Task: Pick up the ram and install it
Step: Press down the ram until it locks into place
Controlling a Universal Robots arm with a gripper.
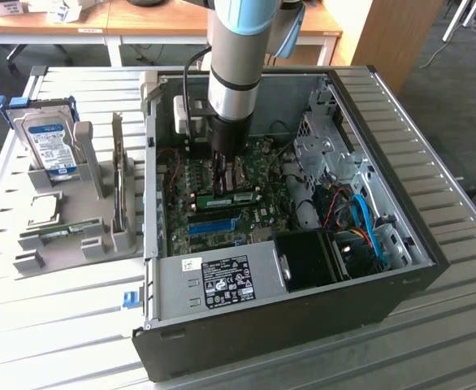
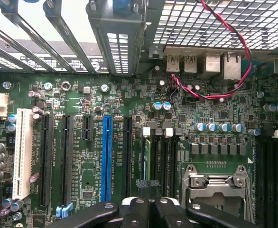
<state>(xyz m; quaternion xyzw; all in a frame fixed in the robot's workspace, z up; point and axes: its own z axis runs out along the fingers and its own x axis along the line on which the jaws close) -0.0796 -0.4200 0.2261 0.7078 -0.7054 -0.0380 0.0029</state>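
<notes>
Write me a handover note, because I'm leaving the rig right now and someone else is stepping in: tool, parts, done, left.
Tool: shut, lowered into the open black computer case, just above the memory slots of the green motherboard.
Ram: the long, thin green circuit-board stick lies along a slot directly beneath the tool. Whether the tool touches it cannot be told.
Done: the stick is out of the holder and at its slot.
Left: full seating is not confirmed, as the slot's latches cannot be made out.
</notes>
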